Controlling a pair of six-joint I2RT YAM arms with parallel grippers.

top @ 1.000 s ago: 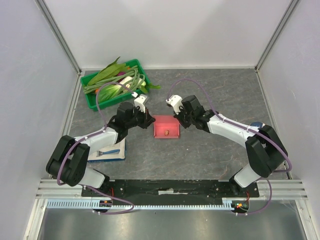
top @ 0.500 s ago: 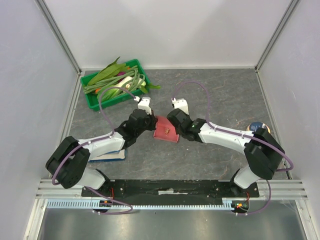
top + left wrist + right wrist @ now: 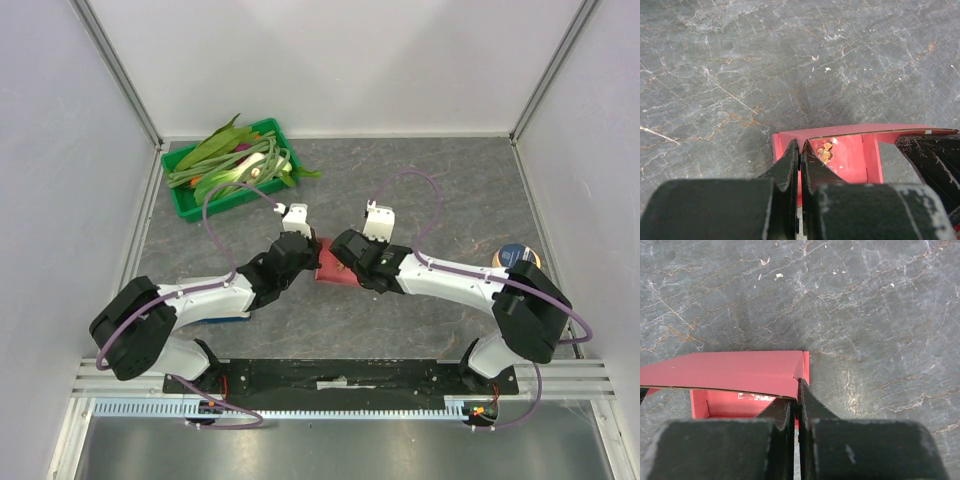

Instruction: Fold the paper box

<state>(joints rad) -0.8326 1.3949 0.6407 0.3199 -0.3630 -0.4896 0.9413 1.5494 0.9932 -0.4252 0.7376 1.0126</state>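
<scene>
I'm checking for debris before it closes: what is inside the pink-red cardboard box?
Inside the pink-red cardboard box sits a small golden-yellow mark, too small to identify. The top flap covers part of the inside.

The left claw (image 3: 799, 151) pinches one wall edge of the pink-red paper box (image 3: 852, 157). Grey veined tabletop (image 3: 740, 60) lies beyond the box.

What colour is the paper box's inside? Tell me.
Pink-red; the paper box shows best in the left wrist view.
</scene>
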